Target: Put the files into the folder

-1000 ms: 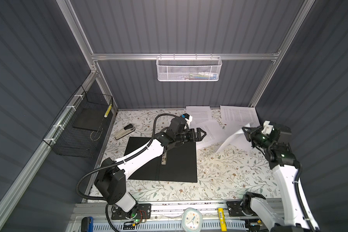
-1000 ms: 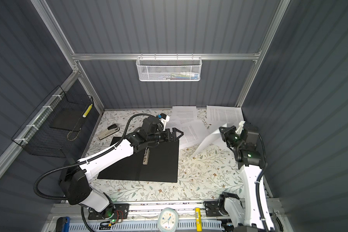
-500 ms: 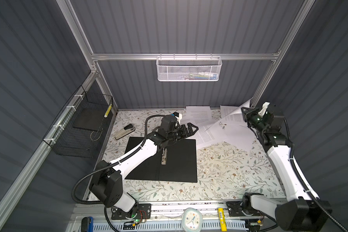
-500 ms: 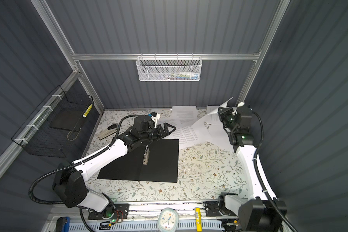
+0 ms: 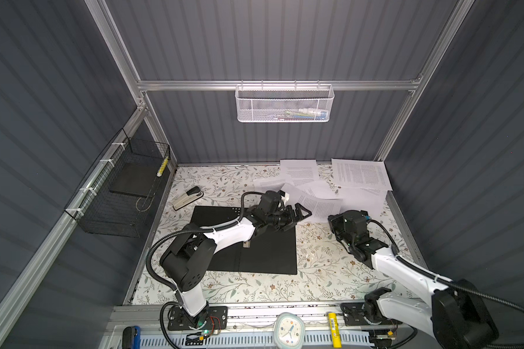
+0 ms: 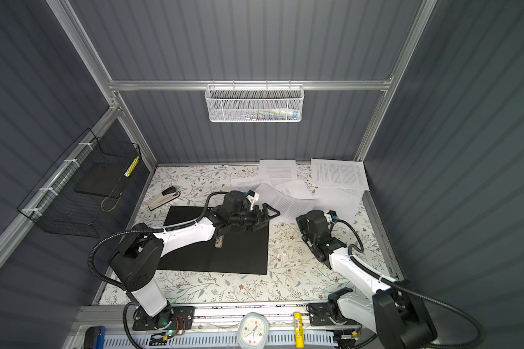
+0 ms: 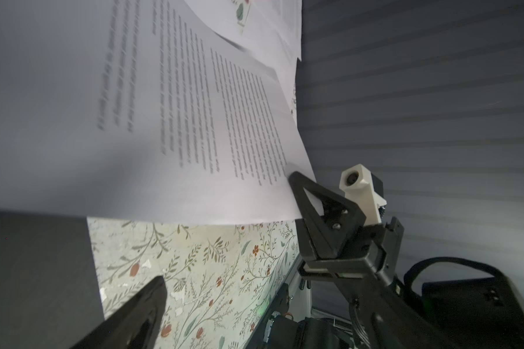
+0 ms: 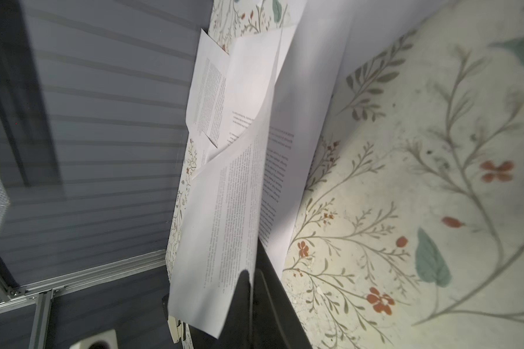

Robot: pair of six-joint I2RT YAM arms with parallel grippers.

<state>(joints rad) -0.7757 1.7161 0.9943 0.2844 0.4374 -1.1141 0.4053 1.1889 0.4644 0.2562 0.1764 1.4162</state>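
Here, seen from above, two robot arms work over a floral-patterned surface point(image 5: 324, 260) inside a grey-walled booth. The folder point(image 5: 270, 253) lies open and flat with its black inside up, left of the middle, and its metal clip point(image 5: 246, 244) peeks out from under the left arm. Most of the files point(image 5: 360, 175), white sheets of dense print, lie scattered and overlapping in the far right corner. One sheet point(image 5: 316, 207) is held up over their near edge, just beyond the folder's far right corner and between the two grippers. Its length appears to run from the right gripper point(image 5: 332, 219) away toward the far left. That gripper is clenched on the sheet's near right corner, and the wrist views show the paper lifted off the surface there and curling. The left gripper point(image 5: 300, 213) has its jaws spread wide at the sheet's folder-side edge and grasps nothing; whether a finger touches the paper cannot be told. The folder lies leftward and nearer from the sheet, so the coming move is probably a pull that way, and the left gripper is the closer one to the free edge.
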